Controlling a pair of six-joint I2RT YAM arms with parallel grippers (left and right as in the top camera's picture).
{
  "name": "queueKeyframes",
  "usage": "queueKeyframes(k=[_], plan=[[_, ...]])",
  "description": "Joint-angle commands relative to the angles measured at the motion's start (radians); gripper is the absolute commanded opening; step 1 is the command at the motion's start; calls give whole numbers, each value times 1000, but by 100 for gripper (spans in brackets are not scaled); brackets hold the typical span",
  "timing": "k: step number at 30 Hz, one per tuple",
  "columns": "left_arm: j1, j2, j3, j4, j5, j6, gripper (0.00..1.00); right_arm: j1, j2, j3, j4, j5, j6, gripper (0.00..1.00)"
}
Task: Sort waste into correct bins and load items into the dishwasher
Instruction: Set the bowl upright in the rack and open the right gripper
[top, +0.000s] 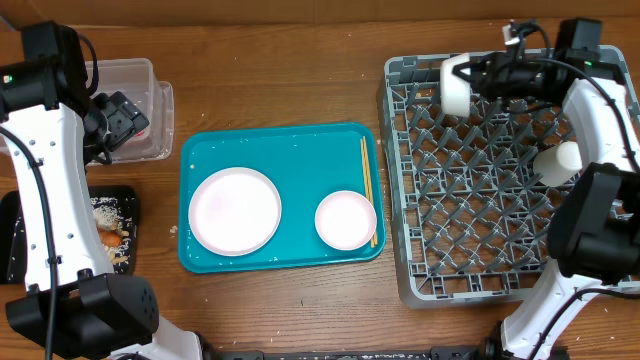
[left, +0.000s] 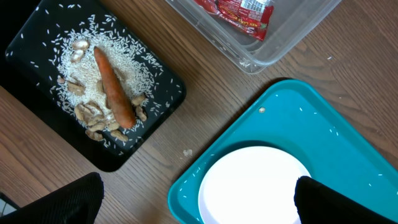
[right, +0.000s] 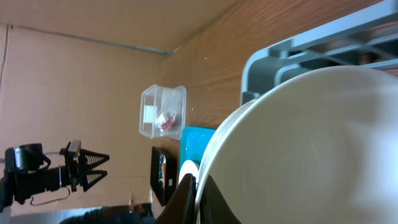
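My right gripper (top: 478, 72) is shut on the rim of the white bowl (top: 457, 82), holding it on edge over the far left corner of the grey dish rack (top: 400, 200); the right wrist view shows the fingers (right: 198, 198) pinching the bowl (right: 311, 149). A small white cup (top: 560, 160) lies in the rack. My left gripper (top: 122, 118) is open and empty above the wood beside the teal tray; the clear tub (top: 150, 75) holds the red wrapper (left: 244, 14). The large plate (top: 235, 210), small plate (top: 345, 220) and chopsticks (top: 367, 190) lie on the teal tray (top: 290, 145). The paper ball is not visible.
The black tray (top: 128, 200) at the left edge holds rice, beige scraps and the orange carrot stick (left: 113, 86). A few rice grains lie on the teal tray (left: 348, 149) and a crumb lies on the wood beside it. My left gripper's jaws (left: 196, 190) hang over the wood beside the teal tray.
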Motion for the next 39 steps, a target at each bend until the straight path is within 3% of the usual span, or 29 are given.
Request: queueKeyframes(k=[1,9,16,22,27,39], plan=[[1,-16,14,-2,-3,4,100,-21,11,-1,4,1,1,4],[1,-16,14,-2,-3,3,100,-35,11,-1,-3,6,28,4],[1,-16,14,-2,-3,3,100,-34,11,-1,59,-152,60,4],[1,-16,14,-2,-3,4,100,-34,11,-11,55,-147,80,4],[1,-16,14,-2,-3,4,100,-33,11,-43,20,-12,80,4],[1,-16,14,-2,-3,3,100,-36,12,-82,51,7,77,4]])
